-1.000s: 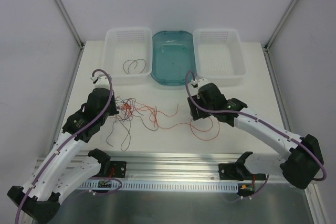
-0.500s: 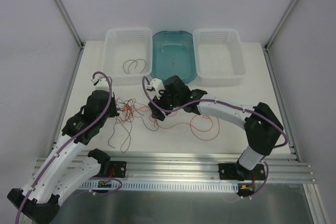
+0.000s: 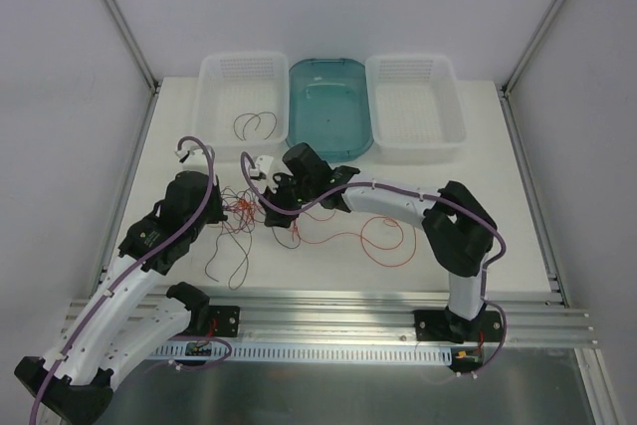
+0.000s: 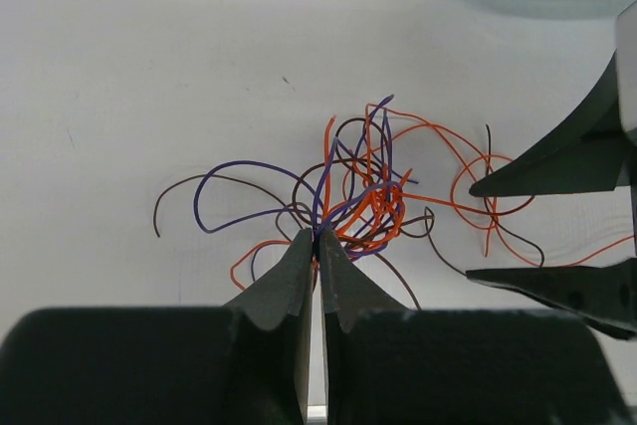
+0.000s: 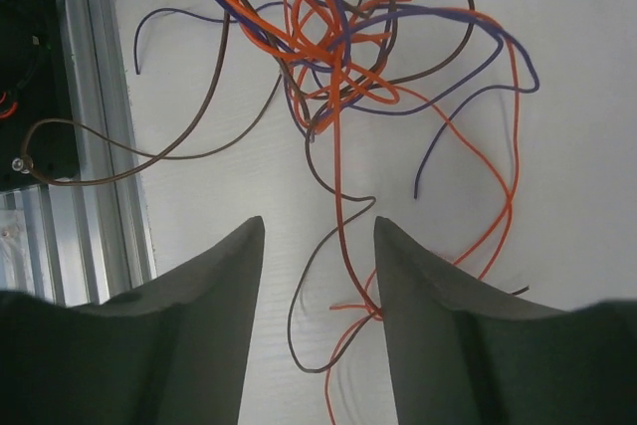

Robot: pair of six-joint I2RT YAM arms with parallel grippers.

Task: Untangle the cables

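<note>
The white table [image 3: 488, 181] carries everything. Two white robot arms rise from its near edge: the left arm [image 3: 124, 301] bends inward, and the right arm [image 3: 393, 204] stretches across towards the left. At the far edge stand a white perforated plastic basket on the left [image 3: 242, 56], a matching basket on the right [image 3: 410, 58], and between them a teal translucent oval tub [image 3: 328, 116]. The left claw [image 4: 315, 236] is clenched, pinching strands of the knot. The right claw [image 5: 318, 221] is released, its jaws apart over an orange strand. The cables [image 4: 363, 196], thin curly red-orange, dark brown and blue-violet wires, lie tangled on the table between both claws; two dark wires [image 3: 254, 124] lie in the left basket
</note>
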